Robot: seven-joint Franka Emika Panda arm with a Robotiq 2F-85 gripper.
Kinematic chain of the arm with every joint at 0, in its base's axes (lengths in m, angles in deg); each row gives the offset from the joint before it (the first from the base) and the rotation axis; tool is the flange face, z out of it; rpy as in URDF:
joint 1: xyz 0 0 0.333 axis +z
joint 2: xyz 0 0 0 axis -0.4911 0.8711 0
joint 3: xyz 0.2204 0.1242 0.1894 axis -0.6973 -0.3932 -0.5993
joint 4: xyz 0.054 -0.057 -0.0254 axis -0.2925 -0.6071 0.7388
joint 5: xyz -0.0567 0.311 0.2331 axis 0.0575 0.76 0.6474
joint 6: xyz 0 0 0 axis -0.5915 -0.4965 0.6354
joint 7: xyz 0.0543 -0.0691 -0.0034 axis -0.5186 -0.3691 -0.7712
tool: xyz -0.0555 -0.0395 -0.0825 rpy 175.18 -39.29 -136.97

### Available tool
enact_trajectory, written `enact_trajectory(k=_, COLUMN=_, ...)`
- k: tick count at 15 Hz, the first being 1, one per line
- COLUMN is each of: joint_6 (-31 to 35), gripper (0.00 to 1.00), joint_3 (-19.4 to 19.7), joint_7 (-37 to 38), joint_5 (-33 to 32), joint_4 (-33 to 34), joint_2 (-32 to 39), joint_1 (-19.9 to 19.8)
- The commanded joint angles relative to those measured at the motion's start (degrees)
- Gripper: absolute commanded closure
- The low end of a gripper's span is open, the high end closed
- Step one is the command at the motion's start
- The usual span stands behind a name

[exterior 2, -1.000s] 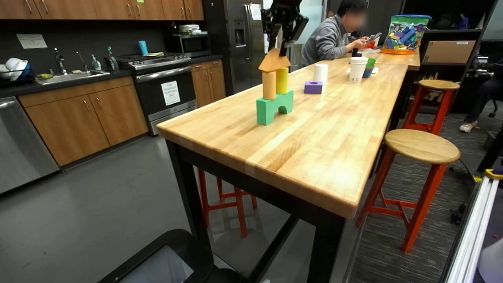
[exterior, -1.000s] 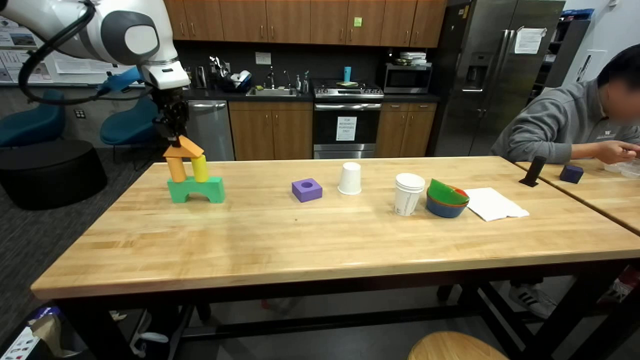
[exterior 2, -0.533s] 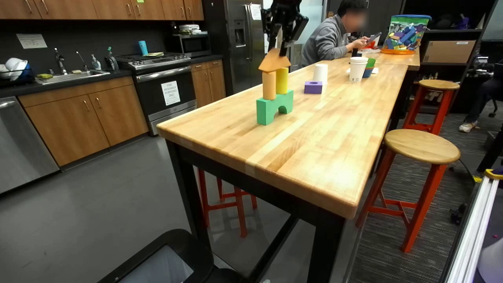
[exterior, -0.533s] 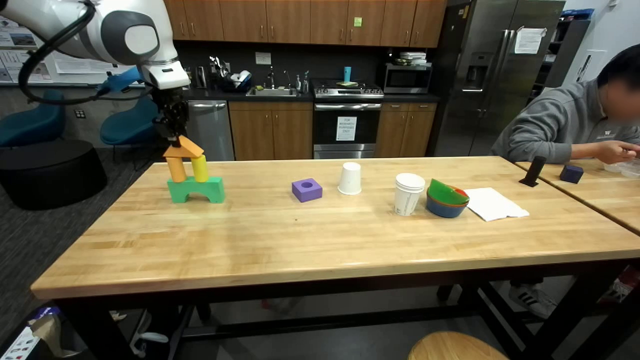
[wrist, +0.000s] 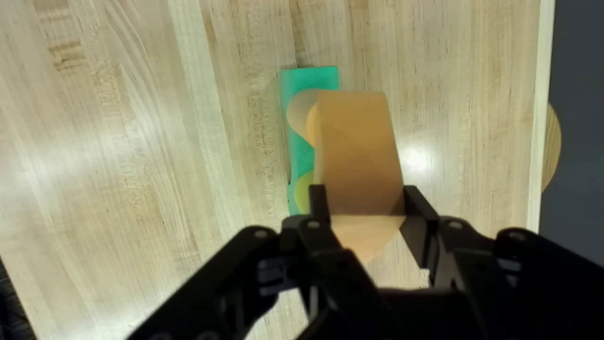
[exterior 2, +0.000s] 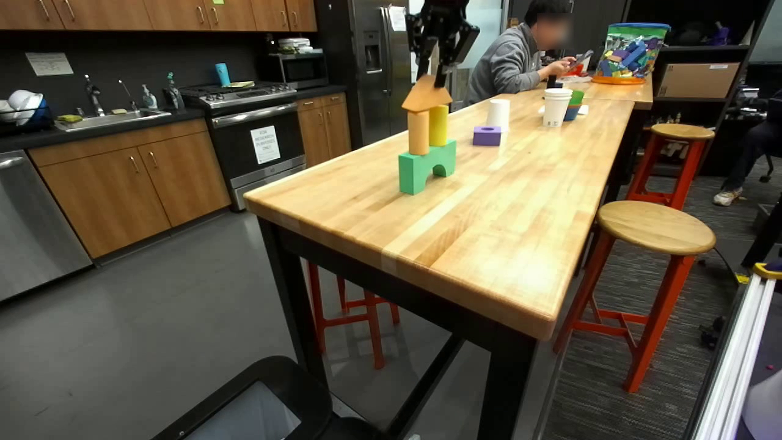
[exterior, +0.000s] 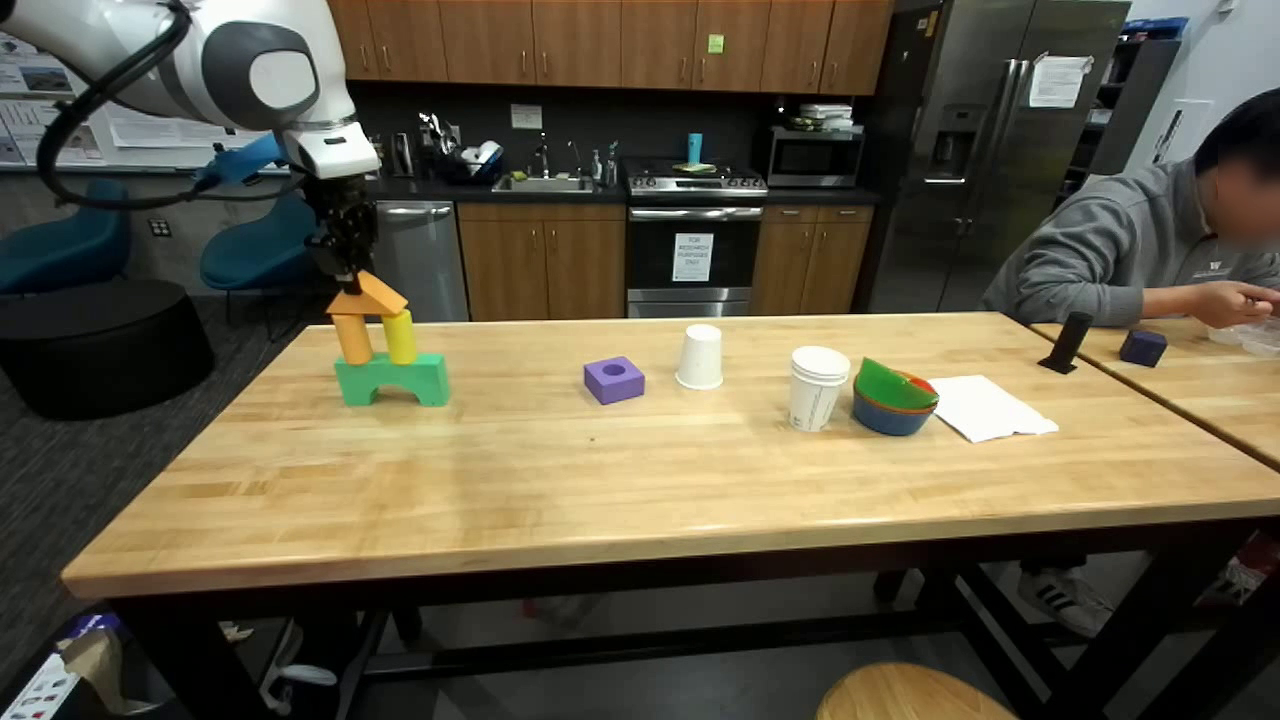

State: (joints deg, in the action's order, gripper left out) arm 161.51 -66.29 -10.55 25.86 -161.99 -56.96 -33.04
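Wooden table — orange triangular block clamped between tips of pincer — orange cylinder, yellow cylinder beneath.

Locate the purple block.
In an exterior view, the purple block lies on the table, just left of the upside-down white cup, right of the green arch.

1. On the wooden table, an upturned white cup stands near a stack of white cups.
2. Just beside the stack, a green bowl tilts inside a blue bowl.
3. A white paper sheet lies beside the bowls.
4. In both exterior views, a person in grey leans at the adjoining table.
5. A blue tumbler stands on the stove.
6. A red-legged stool stands beside the wooden table.
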Motion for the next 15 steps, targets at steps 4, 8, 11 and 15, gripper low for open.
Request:
enact_trajectory(k=4, joint_6=-0.1, gripper=0.59, joint_3=0.2, joint_7=0.0, joint_5=0.0, joint_4=0.1, joint_2=0.0, joint_1=0.2)
enact_trajectory(k=8, joint_6=0.2, gripper=0.34, joint_3=0.1, joint_7=1.0, joint_5=-1.3, joint_4=0.1, joint_2=0.1, joint_1=0.2)
enact_trajectory(k=11, joint_6=-1.3, gripper=0.18, joint_3=0.1, joint_7=0.4, joint_5=-0.7, joint_4=0.8, joint_2=0.5, joint_1=0.3)
enact_trajectory(k=15, joint_6=-0.3, gripper=0.18, joint_3=0.2, joint_7=0.0, joint_5=-0.5, joint_4=0.1, joint_2=0.5, joint_1=0.2)
